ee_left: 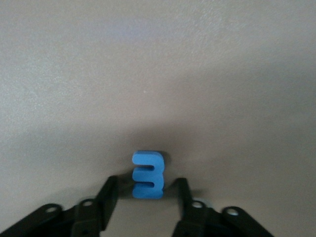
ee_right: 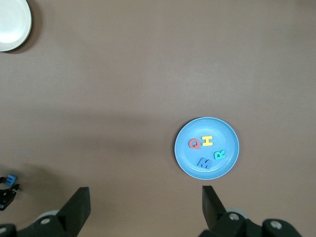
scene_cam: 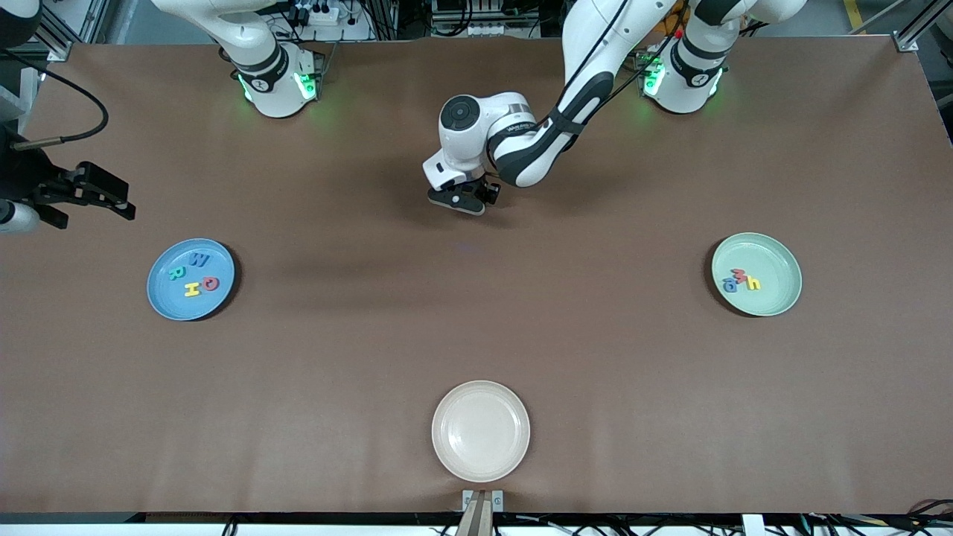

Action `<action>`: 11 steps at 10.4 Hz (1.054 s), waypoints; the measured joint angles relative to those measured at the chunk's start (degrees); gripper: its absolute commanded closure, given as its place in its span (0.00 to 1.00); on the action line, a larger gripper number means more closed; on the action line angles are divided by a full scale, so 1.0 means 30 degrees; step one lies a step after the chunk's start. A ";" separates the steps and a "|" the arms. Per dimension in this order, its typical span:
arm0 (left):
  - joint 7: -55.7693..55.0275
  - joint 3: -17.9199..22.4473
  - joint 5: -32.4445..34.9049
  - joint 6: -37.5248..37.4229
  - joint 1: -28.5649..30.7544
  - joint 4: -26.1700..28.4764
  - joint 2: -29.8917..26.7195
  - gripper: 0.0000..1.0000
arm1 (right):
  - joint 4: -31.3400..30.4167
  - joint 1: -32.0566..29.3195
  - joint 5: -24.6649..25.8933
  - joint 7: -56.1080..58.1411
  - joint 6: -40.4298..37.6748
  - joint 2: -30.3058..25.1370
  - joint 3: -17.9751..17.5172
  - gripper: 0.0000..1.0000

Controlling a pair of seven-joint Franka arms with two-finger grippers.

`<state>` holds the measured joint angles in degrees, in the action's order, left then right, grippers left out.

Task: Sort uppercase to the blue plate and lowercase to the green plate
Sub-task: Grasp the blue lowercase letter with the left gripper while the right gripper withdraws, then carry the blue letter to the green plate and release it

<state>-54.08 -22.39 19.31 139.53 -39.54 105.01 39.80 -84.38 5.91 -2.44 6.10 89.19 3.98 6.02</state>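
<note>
Left wrist view: left gripper [ee_left: 146, 190] low over the bare brown table [ee_left: 158, 74], fingers [ee_left: 109, 195] on either side of the blue m [ee_left: 147, 175]. Letter lying flat between the fingertips, turned sideways so as to read like a 3. Both fingers short of the foam, a gap on each side; not pinched yet. Jaws still a little over half open around the letter.

Front view: left gripper [scene_cam: 463, 199] down at the table near the middle, toward the robots' bases; the m itself hidden there under the wrist. Blue plate [scene_cam: 160, 298] toward the right arm's end, holding the four capitals: blue W [scene_cam: 199, 260], teal R [scene_cam: 177, 273], yellow H [scene_cam: 193, 287], red Q [scene_cam: 212, 283], close together. Green plate [scene_cam: 782, 294] toward the left arm's end, holding blue a [scene_cam: 730, 284], red w [scene_cam: 740, 275] and yellow h [scene_cam: 754, 283], bunched and touching. Cream-white plate [scene_cam: 481, 430] nearest the front camera, midway between the ends, well apart from the letter at the gripper.

Right wrist view: right gripper [ee_right: 145, 205] waiting high above the table near the blue plate [ee_right: 185, 158], fingers spread wide, holding nothing.
</note>
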 measured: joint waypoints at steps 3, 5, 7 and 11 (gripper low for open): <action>-0.0007 0.0026 0.0001 -0.0034 0.0004 -0.0052 -0.0040 1.00 | -0.0035 -0.0149 0.0320 -0.0043 -0.0009 -0.0002 -0.0022 0.00; -0.0057 0.0079 0.0001 -0.0016 0.0000 -0.0073 -0.0041 1.00 | -0.0001 -0.0180 0.0643 -0.0073 -0.0007 -0.0138 -0.0038 0.00; -0.0062 0.0564 0.0001 0.0038 0.0091 -0.0381 -0.0223 1.00 | 0.0004 -0.0596 0.1025 -0.0077 -0.0007 -0.0364 -0.0490 0.00; -0.0001 0.0907 0.0001 -0.0698 0.2164 -0.0693 -0.2555 1.00 | -0.0001 -0.1617 0.1301 -0.0128 -0.0007 -0.0400 -0.1725 0.00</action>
<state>-54.08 -19.67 19.31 137.43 -33.05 102.93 32.13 -84.38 1.06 1.46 5.72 89.17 2.78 0.85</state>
